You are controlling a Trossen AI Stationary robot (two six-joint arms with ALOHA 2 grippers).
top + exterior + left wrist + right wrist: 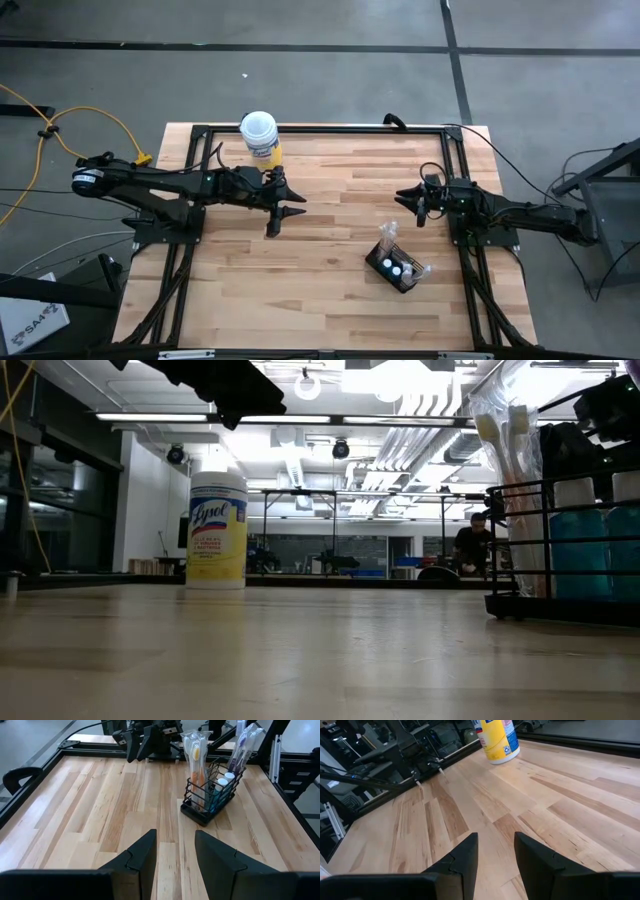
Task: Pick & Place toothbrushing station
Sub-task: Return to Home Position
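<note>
Your left gripper (295, 205) hangs over the table (330, 310) just off centre toward 10 o'clock. Its wrist camera shows the two dark fingers (142, 852) apart, with nothing but bare wood between them. Your right gripper (405, 200) sits across from it at about 2 o'clock from the table's centre. Its fingers (465, 855) are spread the same way and hold nothing. The two grippers face each other across the middle and are well apart.

The toothbrush holder (398, 262) stands upright on the wood at about 4 o'clock from centre, near the right gripper and at 6 o'clock from it. Neither gripper touches it. From the left wrist you see it as a black wire rack (210, 802) with wrapped toothbrushes (194, 757) standing up out of it and white-capped bottles (226, 777) inside.

The yellow-labelled canister (260, 137) stands upright at 11 o'clock by the table's far edge, close to the left arm and well apart from the holder. At table level a person (470, 545) shows far back in the room.
</note>
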